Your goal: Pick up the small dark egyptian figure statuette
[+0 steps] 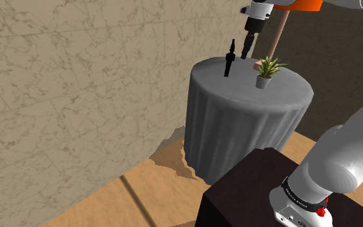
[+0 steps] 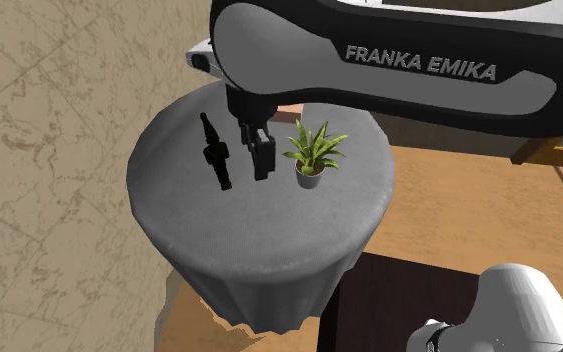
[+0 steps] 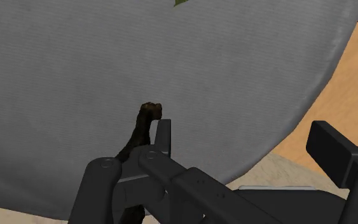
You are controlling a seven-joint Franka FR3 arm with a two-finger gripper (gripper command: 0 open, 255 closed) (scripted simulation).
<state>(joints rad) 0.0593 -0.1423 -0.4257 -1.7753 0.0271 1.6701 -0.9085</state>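
A small dark slender statuette [image 1: 229,58] [image 2: 215,152] stands upright on a round table draped in grey cloth [image 1: 238,122] [image 2: 259,230]. My black gripper [image 1: 245,50] [image 2: 259,160] hangs just above the tabletop, between the statuette and a potted plant. In the wrist view the gripper [image 3: 244,143] is open, its fingers wide apart with only grey cloth [image 3: 107,63] between them. The statuette [image 3: 144,124] sits just outside one finger [image 3: 163,137], close against its outer side and not between the two.
A small green potted plant [image 1: 267,71] [image 2: 312,155] stands on the table on the gripper's other side. A slanted wooden pole [image 1: 276,32] rises from the back of the tabletop. The dark stand [image 1: 251,187] is near the table's base, on a wooden floor. A beige wall is close by.
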